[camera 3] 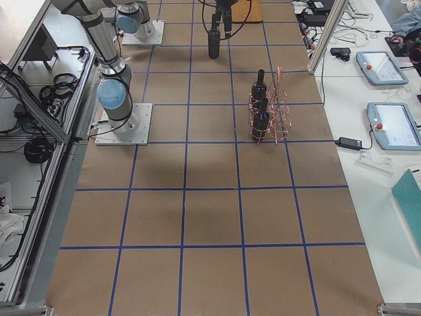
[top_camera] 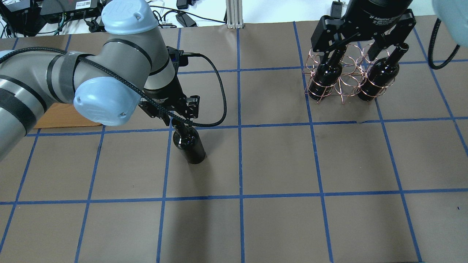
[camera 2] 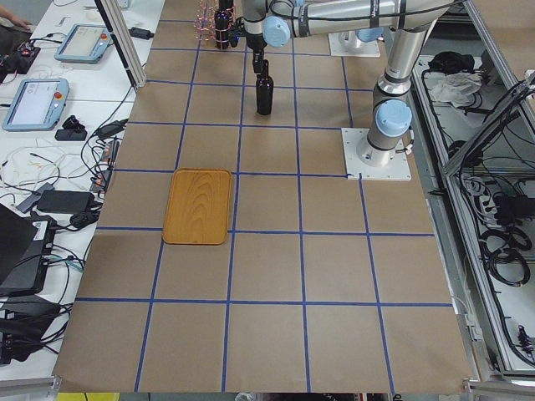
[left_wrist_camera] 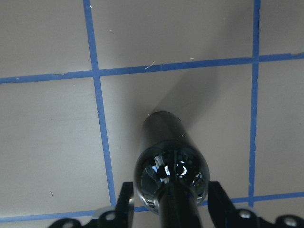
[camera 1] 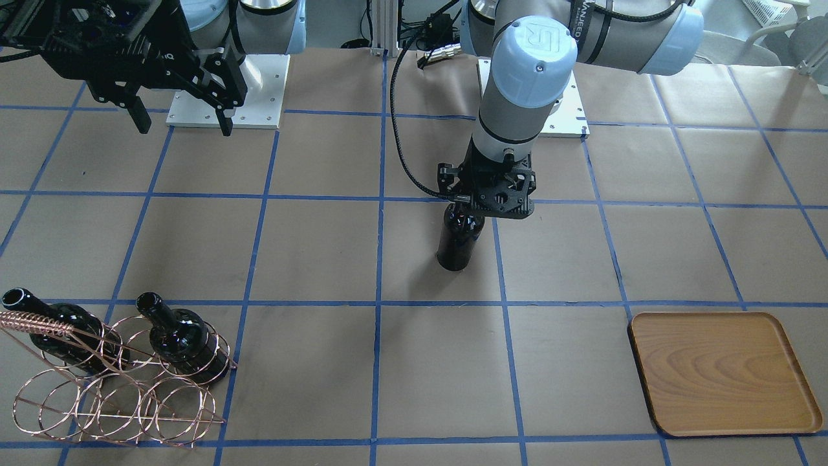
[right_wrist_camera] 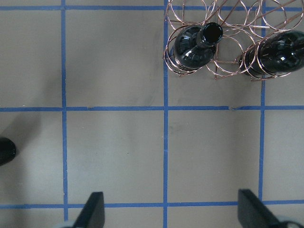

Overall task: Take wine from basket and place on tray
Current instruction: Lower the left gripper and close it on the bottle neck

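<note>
One wine bottle (camera 1: 459, 243) stands upright on the table's middle, also in the overhead view (top_camera: 191, 144) and the left wrist view (left_wrist_camera: 168, 156). My left gripper (camera 1: 477, 210) straddles its neck from above, jaws partly open with a gap on each side. Two more bottles (camera 1: 184, 343) (camera 1: 58, 330) stand in the copper wire basket (camera 1: 116, 401), also in the overhead view (top_camera: 342, 86). My right gripper (camera 1: 181, 123) is open and empty, raised above the basket. The wooden tray (camera 1: 724, 372) is empty, far from the basket, partly hidden by my left arm in the overhead view (top_camera: 62, 117).
Brown paper with a blue tape grid covers the table. The arms' white base plates (camera 1: 226, 90) lie at the robot's edge. Tablets and cables lie on the side bench (camera 2: 33, 100) beyond the far edge.
</note>
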You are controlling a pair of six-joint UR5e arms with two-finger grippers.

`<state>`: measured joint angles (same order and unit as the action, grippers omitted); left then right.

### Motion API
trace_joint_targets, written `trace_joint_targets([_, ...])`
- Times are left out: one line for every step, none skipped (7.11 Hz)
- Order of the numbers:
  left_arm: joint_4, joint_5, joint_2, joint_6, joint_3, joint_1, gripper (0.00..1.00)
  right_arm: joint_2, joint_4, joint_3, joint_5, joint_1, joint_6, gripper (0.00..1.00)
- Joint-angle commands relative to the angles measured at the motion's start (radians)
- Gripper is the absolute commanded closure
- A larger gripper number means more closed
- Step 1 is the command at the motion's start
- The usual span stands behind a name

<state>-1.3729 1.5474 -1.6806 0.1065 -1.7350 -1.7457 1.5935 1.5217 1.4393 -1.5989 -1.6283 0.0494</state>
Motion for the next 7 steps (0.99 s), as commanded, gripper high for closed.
trace_joint_targets([-0.002,0.002,-0.001,0.001,0.012,0.0,1.0,0.0,0.0,0.001,-0.001,0.001,0.001,0.0])
trace_joint_targets([0.0,0.005,-0.001,0.001,0.017,0.002,1.0,0.0,0.0,0.003,-0.003,-0.001,0.001,0.0])
trace_joint_targets([0.006,0.005,-0.001,0.001,0.018,0.002,1.0,0.0,0.0,0.003,-0.003,-0.001,0.001,0.0])
trace_joint_targets([0.008,-0.001,-0.001,0.002,0.018,0.002,1.0,0.0,0.003,0.003,0.0,-0.001,0.001,0.0])
trace_joint_targets([0.009,0.005,-0.004,0.001,0.02,0.005,0.83,0.0,0.003,0.003,0.0,-0.001,0.001,0.0])
trace_joint_targets([0.011,0.002,-0.007,0.001,0.02,0.005,0.05,0.0,0.003,0.001,0.0,-0.001,0.001,0.0])
trace_joint_targets([0.009,0.005,-0.007,0.001,0.02,0.005,0.0,0.002,0.002,0.001,0.0,-0.001,0.001,0.0])
